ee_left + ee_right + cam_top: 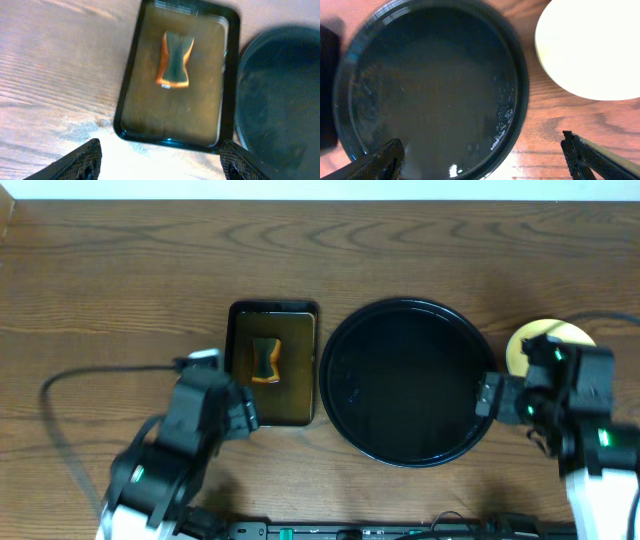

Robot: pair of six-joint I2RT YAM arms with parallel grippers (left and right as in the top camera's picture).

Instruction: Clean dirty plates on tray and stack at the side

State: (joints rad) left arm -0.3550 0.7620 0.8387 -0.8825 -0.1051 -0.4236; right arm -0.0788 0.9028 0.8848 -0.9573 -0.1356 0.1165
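I see the round black tray [408, 380] at the middle of the wooden table [120, 270]. In the right wrist view its floor [435, 90] shows a wet sheen and a few pale specks near the rim. A pale yellow plate [528, 342] sits on the table just beside the tray's right edge, its face [595, 45] looking clean. My right arm covers part of it from overhead, so I cannot tell whether other plates lie under it.

The right gripper [480, 167] hangs over the tray's right rim, fingers spread wide with nothing between them. The left gripper [160, 165] is likewise spread and bare, hovering at the near end of the rectangular pan [170, 115]. In the pan lies an orange-edged sponge [175, 60] in brownish water.
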